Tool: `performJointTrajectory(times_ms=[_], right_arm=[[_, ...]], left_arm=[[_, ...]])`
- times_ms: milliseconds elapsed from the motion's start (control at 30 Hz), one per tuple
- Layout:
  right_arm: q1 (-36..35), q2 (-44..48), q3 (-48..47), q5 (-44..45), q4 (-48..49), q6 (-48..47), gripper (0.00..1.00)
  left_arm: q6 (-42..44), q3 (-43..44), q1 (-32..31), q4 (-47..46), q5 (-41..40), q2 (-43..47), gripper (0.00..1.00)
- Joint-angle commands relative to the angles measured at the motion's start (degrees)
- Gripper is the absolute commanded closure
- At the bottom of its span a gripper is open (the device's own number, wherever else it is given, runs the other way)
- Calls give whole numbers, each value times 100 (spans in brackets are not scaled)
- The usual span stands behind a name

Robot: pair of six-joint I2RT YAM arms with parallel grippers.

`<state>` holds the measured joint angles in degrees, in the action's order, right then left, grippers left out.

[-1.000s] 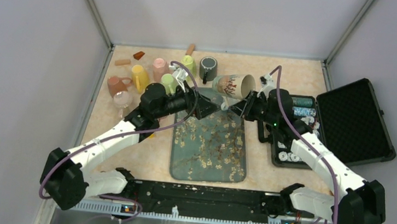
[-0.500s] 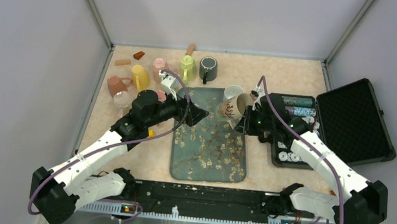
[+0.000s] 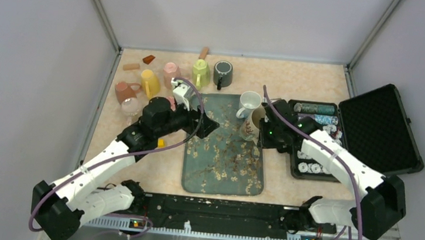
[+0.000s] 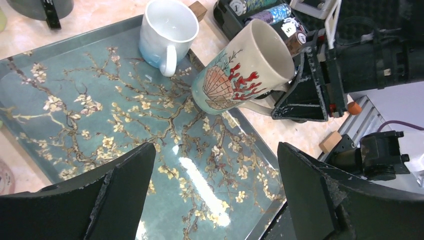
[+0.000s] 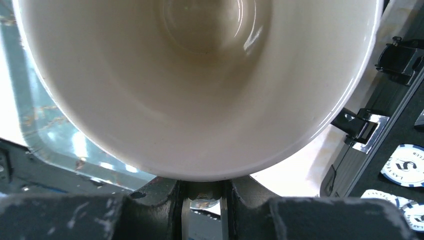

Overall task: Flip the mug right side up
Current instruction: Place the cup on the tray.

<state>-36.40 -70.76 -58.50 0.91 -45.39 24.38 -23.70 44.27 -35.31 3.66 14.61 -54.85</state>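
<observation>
Cream shell-print mug (image 4: 240,75) sits tilted right in front of the right gripper (image 4: 282,102), which is clamped on its handle. Its base is down by the tray (image 4: 60,115) rim and its mouth leans back toward that wrist. Meanwhile the left gripper (image 3: 207,123) gapes wide, farther off. The right wrist view only shows the mug's inside; the left wrist view shows the tilt.

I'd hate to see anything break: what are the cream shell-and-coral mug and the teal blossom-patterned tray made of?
The cream mug with shell and red coral print looks like glazed ceramic: thick rim, glossy highlights inside. The teal blossom-patterned tray has a mirror-like sheen; lacquered metal or hard plastic, I cannot tell which.
</observation>
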Motion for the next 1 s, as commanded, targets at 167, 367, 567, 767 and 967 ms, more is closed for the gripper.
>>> performJointTrajectory(times_ms=[167,367,567,767,967], right_arm=[[-347,-638,-649,1101,274,-211,100],[-368,-908,-805,1180,282,-274,100],[-368,-1246,-1067,1239,189,-310,100],[-368,-1490,-1178,1257,177,-345,99],[-365,-1608,-1241,1242,205,-354,82]], left_arm=[[366,378,1,389,-278,319,2],[366,392,-2,448,-401,339,2],[392,386,0,461,-445,377,2],[393,359,3,489,-449,390,2],[406,325,2,487,-460,413,2]])
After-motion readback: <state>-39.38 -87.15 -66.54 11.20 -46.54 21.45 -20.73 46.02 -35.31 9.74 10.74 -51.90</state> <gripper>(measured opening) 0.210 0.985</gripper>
